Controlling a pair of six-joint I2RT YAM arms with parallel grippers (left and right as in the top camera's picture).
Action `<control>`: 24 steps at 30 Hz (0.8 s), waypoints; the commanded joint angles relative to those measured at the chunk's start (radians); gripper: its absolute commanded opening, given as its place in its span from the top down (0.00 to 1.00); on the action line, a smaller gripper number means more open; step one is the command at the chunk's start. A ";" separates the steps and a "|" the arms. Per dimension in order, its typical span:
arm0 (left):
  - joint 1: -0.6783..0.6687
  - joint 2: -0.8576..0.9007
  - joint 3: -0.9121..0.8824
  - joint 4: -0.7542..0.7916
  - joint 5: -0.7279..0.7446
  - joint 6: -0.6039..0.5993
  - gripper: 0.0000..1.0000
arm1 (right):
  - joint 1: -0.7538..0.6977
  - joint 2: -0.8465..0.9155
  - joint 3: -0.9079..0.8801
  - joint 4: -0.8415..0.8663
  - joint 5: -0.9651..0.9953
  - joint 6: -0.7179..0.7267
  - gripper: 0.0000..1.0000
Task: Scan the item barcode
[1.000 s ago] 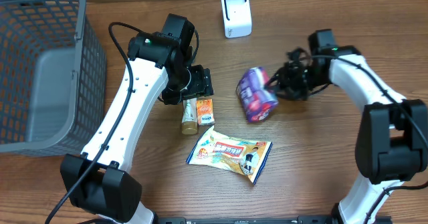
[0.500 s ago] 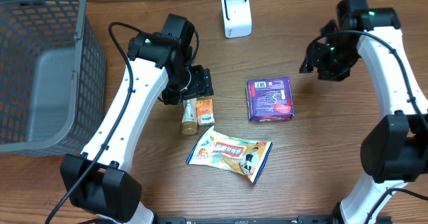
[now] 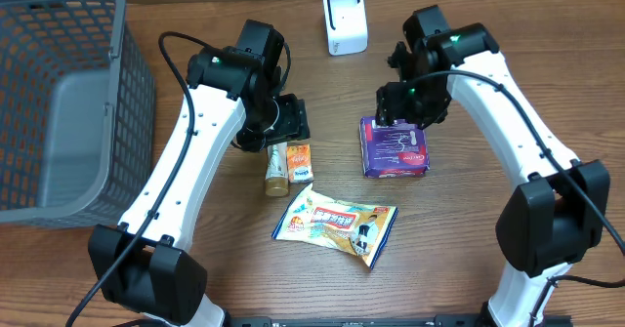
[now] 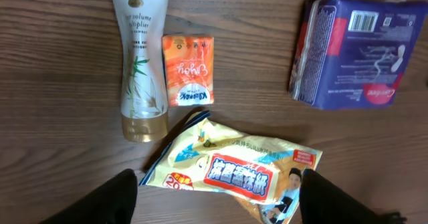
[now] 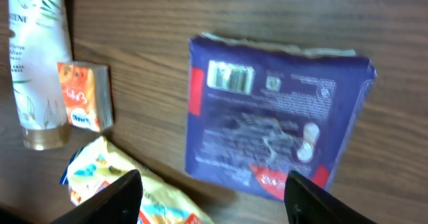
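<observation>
Nearest the robot, a yellow snack bag (image 3: 335,224) is laid flat on the wooden table (image 3: 444,268). Just behind it, a Pantene bottle (image 3: 277,171) is laid on its side, with its gold cap turned toward the bag. A small orange packet (image 3: 300,161) is set just beside the bottle, on its right.

The left gripper (image 4: 217,177) is held above the far end of the bottle. Its jaws are spread wide, and nothing is held between them.

To the right of the orange packet, apart from it, the purple pack (image 3: 395,146) is laid flat on the table. Its barcode (image 5: 231,77) is turned up, near one corner. The right gripper (image 5: 212,177) is held over the far edge of this pack. Its jaws are spread wide too, and the pack is not gripped. The pack is seen a little blurred from the right wrist.

Farther back, the white scanner (image 3: 345,20) is stood near the far edge of the table, well apart from the purple pack. At the far left, a gray plastic basket (image 3: 137,83) is placed.
</observation>
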 commanded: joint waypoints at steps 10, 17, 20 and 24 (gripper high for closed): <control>0.070 -0.002 -0.006 -0.007 -0.113 -0.146 0.36 | 0.291 -0.010 -0.167 0.204 0.514 0.195 0.32; 0.090 -0.002 -0.006 -0.032 -0.129 -0.141 0.24 | 0.348 -0.008 -0.280 0.289 0.611 0.262 0.34; 0.090 -0.002 -0.006 -0.032 -0.128 -0.134 0.20 | 0.346 -0.008 -0.287 0.278 0.639 0.302 0.33; 0.090 -0.002 -0.006 -0.035 -0.128 -0.134 0.18 | 0.317 -0.024 -0.260 0.260 0.631 0.330 0.33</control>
